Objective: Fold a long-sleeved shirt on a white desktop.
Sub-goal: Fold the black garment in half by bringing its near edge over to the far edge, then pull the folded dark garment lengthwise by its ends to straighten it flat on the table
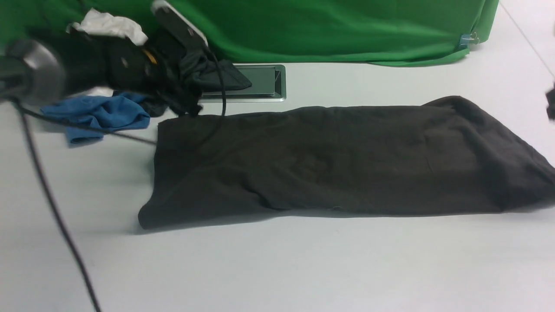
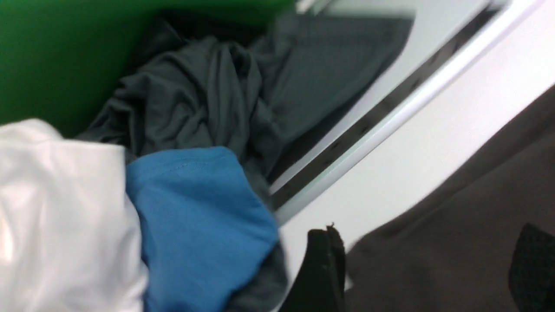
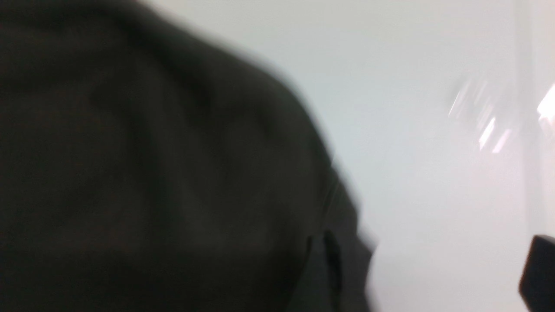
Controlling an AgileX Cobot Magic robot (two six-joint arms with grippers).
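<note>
- The left gripper (image 2: 429,236) had its fingers (image 2: 323,268) spread wide with nothing between them, above the upper-left corner of the long-sleeved shirt (image 1: 338,164).
- The right gripper (image 3: 433,238) also stood with jaws apart and empty, at the shirt's right edge; blur hid finer detail.
- The white desktop (image 1: 277,268) stretched across the lower frame.
- The shirt lay flat on it as a long dark band, from centre-left to the right edge.
- Behind, at upper left, the blurred left arm (image 1: 86,65) hung over a blue garment (image 1: 104,115), a white garment (image 1: 112,26) and a dark grey cloth (image 1: 217,76) partly covering the cable hatch (image 1: 264,82).
- A green backdrop (image 1: 325,26) filled the top.
</note>
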